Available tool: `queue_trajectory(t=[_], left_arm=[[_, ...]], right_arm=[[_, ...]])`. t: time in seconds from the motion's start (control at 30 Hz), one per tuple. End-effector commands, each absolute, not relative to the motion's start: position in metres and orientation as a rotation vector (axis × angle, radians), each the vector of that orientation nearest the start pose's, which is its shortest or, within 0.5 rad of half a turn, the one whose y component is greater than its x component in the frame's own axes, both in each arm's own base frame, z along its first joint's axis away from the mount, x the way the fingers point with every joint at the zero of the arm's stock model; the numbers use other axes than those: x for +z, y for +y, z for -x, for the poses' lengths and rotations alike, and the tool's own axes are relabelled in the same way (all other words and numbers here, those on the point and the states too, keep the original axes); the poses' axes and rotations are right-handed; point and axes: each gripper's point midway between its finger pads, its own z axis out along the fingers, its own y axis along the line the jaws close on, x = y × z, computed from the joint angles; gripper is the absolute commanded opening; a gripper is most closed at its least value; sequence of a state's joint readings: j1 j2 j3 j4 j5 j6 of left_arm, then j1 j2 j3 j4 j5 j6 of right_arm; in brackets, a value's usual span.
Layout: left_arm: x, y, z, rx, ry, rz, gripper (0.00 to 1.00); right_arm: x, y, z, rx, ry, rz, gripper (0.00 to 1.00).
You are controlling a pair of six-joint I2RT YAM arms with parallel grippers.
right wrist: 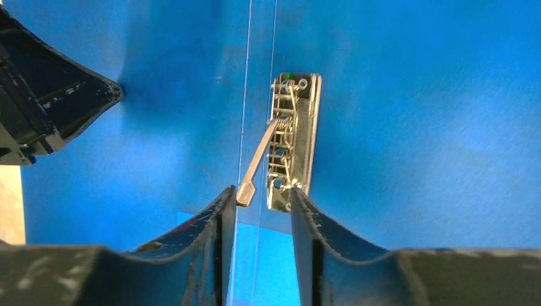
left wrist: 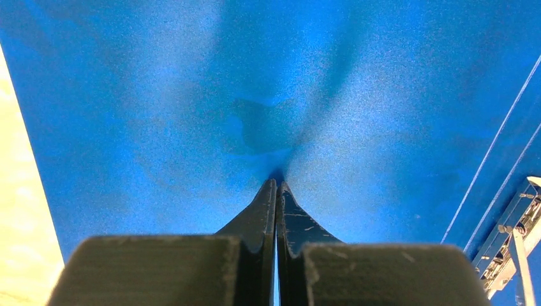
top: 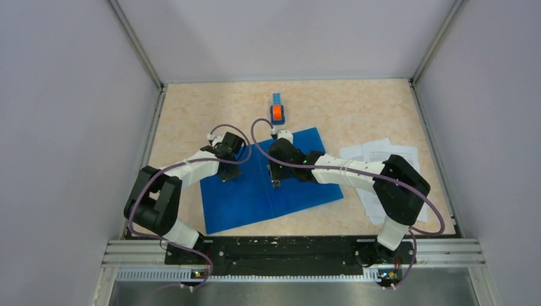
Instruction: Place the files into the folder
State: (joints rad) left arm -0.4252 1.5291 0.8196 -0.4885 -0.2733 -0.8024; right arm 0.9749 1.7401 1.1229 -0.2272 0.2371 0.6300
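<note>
Blue folder [top: 249,197] lies open on the desk [top: 191,115], left gripper [left wrist: 276,183] pressed together on its flap, right gripper [right wrist: 261,194] spread at the clip lever [right wrist: 258,159]. With jaws that loose the lever may slip free and spring back. The files [top: 373,152] lie well apart on the right.

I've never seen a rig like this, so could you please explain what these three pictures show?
Two robot arms are bolted at a table's near edge. One picture looks down from above; the other two come from a camera on each wrist. On the table lie an open blue folder, the files to its right, and a small blue-and-orange object beyond it. The left fingers are shut, tips on the folder's left half. The right fingers stand apart, with the lever of the folder's metal clip ending between them. Nothing looks gripped.
</note>
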Motion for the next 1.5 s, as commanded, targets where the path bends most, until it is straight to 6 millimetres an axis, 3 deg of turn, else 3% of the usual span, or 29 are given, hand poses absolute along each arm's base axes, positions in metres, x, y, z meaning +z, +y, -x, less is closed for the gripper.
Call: queue_trajectory(t=[0.0, 0.13, 0.27, 0.47, 0.73, 0.9, 1.13, 1.27, 1.47], left_arm=[[0.016, -0.113, -0.276, -0.001, 2.719, 0.465, 0.0], [0.033, -0.128, -0.293, -0.089, 2.692, 0.407, 0.0], [0.056, -0.14, -0.308, -0.165, 2.655, 0.353, 0.04], [0.093, -0.15, -0.319, -0.253, 2.58, 0.302, 0.13], [0.134, -0.142, -0.313, -0.266, 2.499, 0.291, 0.16], [0.156, -0.137, -0.304, -0.289, 2.462, 0.277, 0.17], [0.181, -0.147, -0.292, -0.399, 2.426, 0.185, 0.2], [0.18, -0.152, -0.287, -0.44, 2.437, 0.154, 0.2], [0.177, -0.163, -0.283, -0.507, 2.454, 0.114, 0.24]], right_arm=[[0.111, 0.341, -0.269, 0.566, 2.411, 0.313, 0.41], [0.127, 0.328, -0.269, 0.633, 2.394, 0.279, 0.44], [0.123, 0.318, -0.253, 0.709, 2.406, 0.271, 0.38], [0.11, 0.338, -0.233, 0.907, 2.426, 0.322, 0.22], [0.091, 0.373, -0.234, 1.048, 2.46, 0.374, 0.16], [0.082, 0.386, -0.257, 1.005, 2.467, 0.362, 0.14], [0.075, 0.384, -0.305, 0.94, 2.469, 0.317, 0.14], [0.065, 0.386, -0.327, 0.909, 2.478, 0.312, 0.14], [0.048, 0.391, -0.337, 0.875, 2.507, 0.317, 0.14]])
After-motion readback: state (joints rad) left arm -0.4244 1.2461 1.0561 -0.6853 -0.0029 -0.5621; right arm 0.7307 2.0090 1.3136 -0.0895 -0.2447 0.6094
